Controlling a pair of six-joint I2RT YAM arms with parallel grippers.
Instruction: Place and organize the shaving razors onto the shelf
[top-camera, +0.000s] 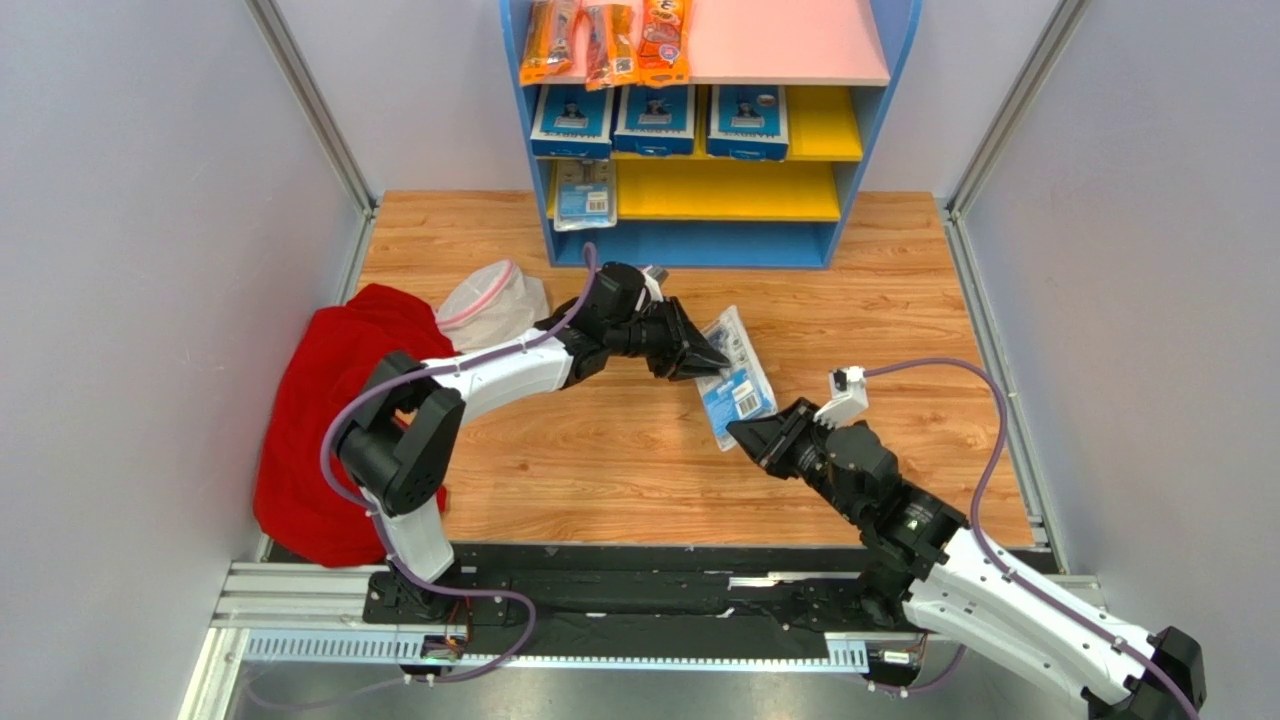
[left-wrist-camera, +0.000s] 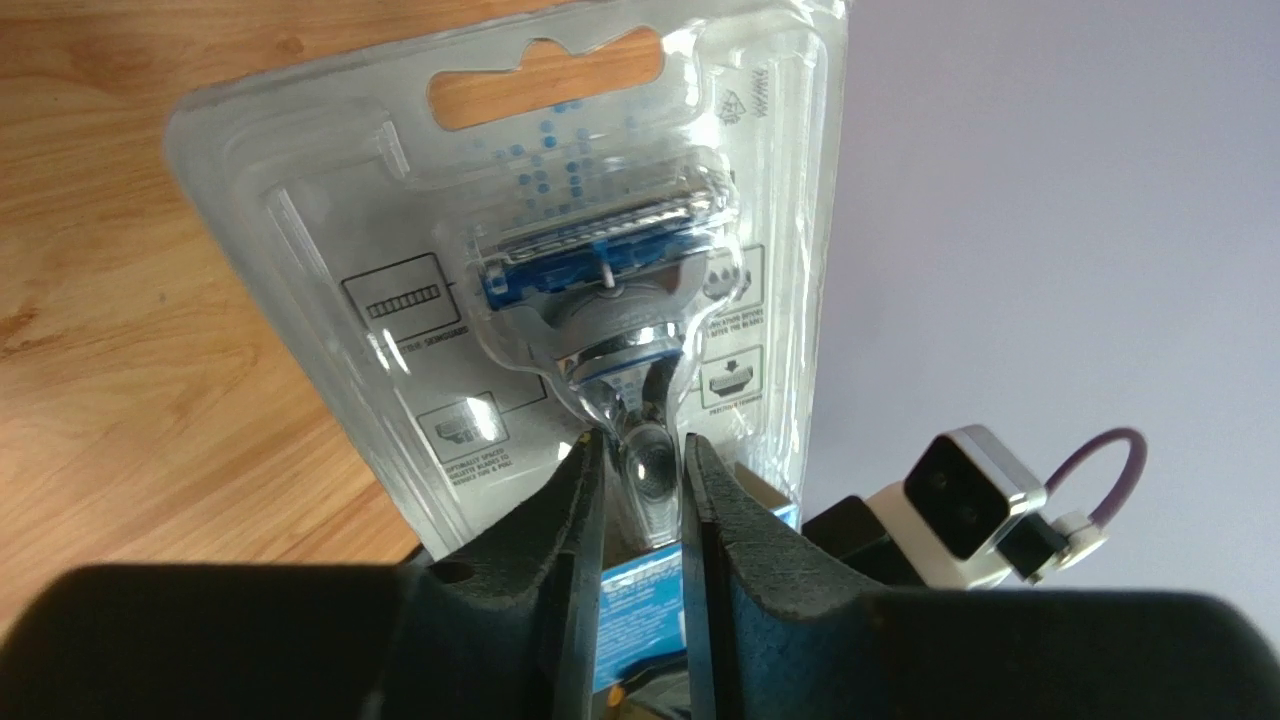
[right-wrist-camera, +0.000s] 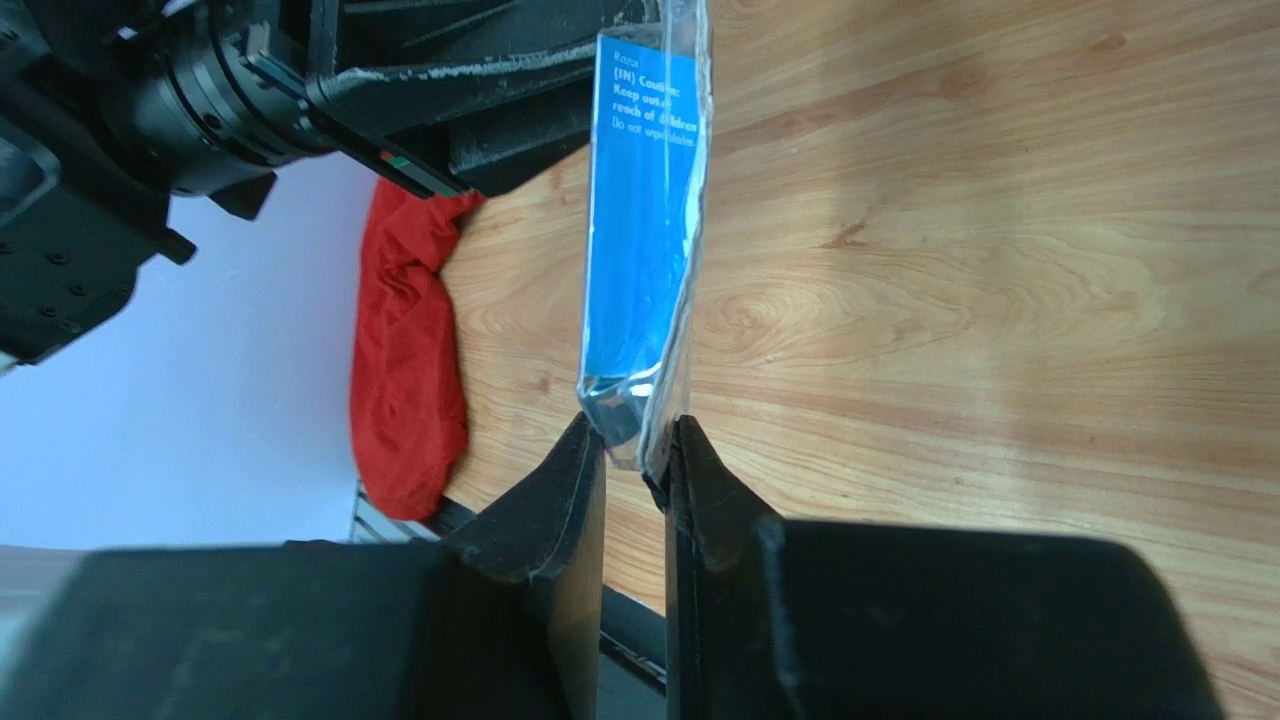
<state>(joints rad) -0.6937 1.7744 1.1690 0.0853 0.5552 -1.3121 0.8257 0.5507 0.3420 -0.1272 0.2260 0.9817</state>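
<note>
A razor pack, blue card under clear plastic, hangs over the wooden table between both arms. My left gripper holds its middle; in the left wrist view the jaws of that gripper press either side of the blister bulge of the pack. My right gripper is shut on the pack's lower end, seen edge-on in the right wrist view at that gripper's tips. On the shelf three blue boxes stand in a row and a razor pack sits below.
Orange snack packets lie on the shelf's pink top board. A red cloth and a clear bag with a pink rim lie at the left. Grey walls close both sides.
</note>
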